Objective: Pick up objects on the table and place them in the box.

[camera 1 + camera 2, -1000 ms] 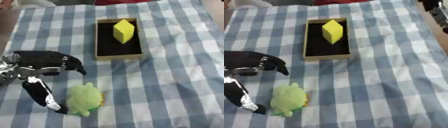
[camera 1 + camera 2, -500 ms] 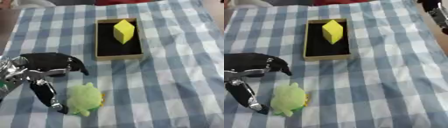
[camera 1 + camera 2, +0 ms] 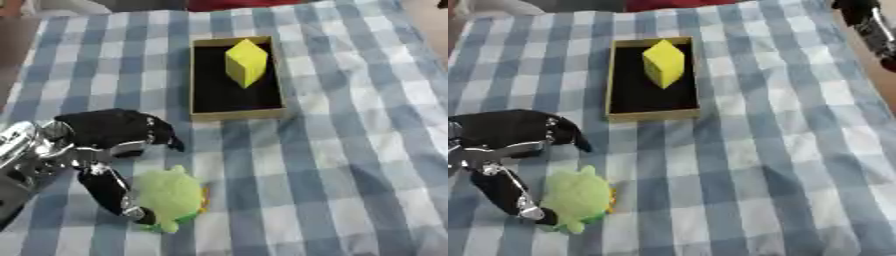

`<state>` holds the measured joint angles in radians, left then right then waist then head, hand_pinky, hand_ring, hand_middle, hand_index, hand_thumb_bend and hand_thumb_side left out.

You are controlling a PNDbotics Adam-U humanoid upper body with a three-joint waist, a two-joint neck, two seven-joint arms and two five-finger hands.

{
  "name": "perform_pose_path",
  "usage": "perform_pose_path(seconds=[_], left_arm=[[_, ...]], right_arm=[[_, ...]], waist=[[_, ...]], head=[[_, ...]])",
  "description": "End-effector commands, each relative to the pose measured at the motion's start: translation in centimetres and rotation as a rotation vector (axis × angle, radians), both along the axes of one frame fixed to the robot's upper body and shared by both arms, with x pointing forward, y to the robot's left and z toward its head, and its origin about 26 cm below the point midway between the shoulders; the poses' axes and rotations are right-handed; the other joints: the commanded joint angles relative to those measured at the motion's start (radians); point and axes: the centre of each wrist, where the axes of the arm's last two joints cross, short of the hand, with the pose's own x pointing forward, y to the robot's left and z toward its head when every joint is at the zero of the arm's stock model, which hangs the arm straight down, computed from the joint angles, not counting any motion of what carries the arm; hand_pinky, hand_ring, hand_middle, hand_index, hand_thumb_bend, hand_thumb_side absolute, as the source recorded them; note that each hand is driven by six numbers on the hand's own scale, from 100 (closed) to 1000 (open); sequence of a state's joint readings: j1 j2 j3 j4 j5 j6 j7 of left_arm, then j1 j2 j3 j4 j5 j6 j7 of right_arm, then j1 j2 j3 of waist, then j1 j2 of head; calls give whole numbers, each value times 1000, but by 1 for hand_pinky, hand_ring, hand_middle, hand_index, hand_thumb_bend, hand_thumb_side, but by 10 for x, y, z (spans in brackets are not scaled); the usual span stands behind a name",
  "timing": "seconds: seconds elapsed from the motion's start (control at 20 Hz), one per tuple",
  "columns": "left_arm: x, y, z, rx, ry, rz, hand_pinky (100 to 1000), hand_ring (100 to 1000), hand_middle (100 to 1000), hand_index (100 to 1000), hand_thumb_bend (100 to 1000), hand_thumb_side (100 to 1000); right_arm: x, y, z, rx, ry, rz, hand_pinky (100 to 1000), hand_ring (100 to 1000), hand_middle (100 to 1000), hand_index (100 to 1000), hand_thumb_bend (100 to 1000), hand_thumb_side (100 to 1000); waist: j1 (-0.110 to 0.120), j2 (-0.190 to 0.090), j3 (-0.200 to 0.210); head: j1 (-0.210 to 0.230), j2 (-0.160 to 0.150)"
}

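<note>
Green plush toy (image 3: 172, 196) lies near the desk's (image 3: 350, 150) near-left corner, the left hand (image 3: 105, 150) spread over it, thumb at its left side, not yet clenched. Close around its middle before lifting toward the box (image 3: 234, 80), which already holds a yellow block (image 3: 246, 62).

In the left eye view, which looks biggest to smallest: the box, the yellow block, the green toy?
1. Box, clearly largest.
2. Green toy.
3. Yellow block.
The toy lies nearer the camera, so its edge over the block is unsure.
</note>
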<state>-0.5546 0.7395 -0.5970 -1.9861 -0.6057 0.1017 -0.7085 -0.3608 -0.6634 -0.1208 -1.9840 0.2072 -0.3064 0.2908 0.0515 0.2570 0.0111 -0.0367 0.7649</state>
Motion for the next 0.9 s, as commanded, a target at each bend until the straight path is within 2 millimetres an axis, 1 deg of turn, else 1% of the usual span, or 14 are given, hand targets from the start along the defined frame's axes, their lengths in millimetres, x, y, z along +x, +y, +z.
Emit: perform_pose_path(seconds=[0.05,0.15,0.3,0.4,0.65,0.75,0.85,0.9], left_arm=[[-2,-2,3,1,-20,3,869,862,674,851,700,361],[-3,-2,2,3,-17,7,864,853,657,845,707,353],[-3,-4,0,9,-16,19,843,818,610,824,711,317],[-4,-5,-1,17,-15,29,837,812,607,823,709,312],[-5,-7,-5,35,2,52,824,803,612,823,706,312],[-6,-7,-6,42,4,65,825,806,620,825,726,308],[-6,-8,-8,51,4,73,826,815,642,829,720,311],[-6,-8,-8,55,4,75,829,824,668,832,734,317]], right_arm=[[-4,0,9,-4,-28,2,558,706,693,775,100,931],[-4,0,8,-3,-28,3,558,705,693,775,100,931],[-4,0,8,-1,-27,4,557,704,690,774,100,931],[-3,0,8,0,-26,5,557,702,688,774,100,931],[-3,0,7,5,-26,7,556,702,689,773,100,930],[-3,0,7,6,-26,8,555,701,689,773,100,930],[-3,0,7,8,-24,8,555,701,688,773,100,930],[-3,0,7,8,-24,8,555,701,688,773,100,930]], waist=[[-2,-19,-2],[-2,-18,-2],[-3,-18,-2],[-3,-18,-3],[-4,-17,-4],[-4,-16,-4],[-4,-15,-5],[-4,-15,-5]], head=[[-3,5],[-4,5],[-4,5],[-4,5],[-3,5],[-3,5],[-2,5],[-2,5]])
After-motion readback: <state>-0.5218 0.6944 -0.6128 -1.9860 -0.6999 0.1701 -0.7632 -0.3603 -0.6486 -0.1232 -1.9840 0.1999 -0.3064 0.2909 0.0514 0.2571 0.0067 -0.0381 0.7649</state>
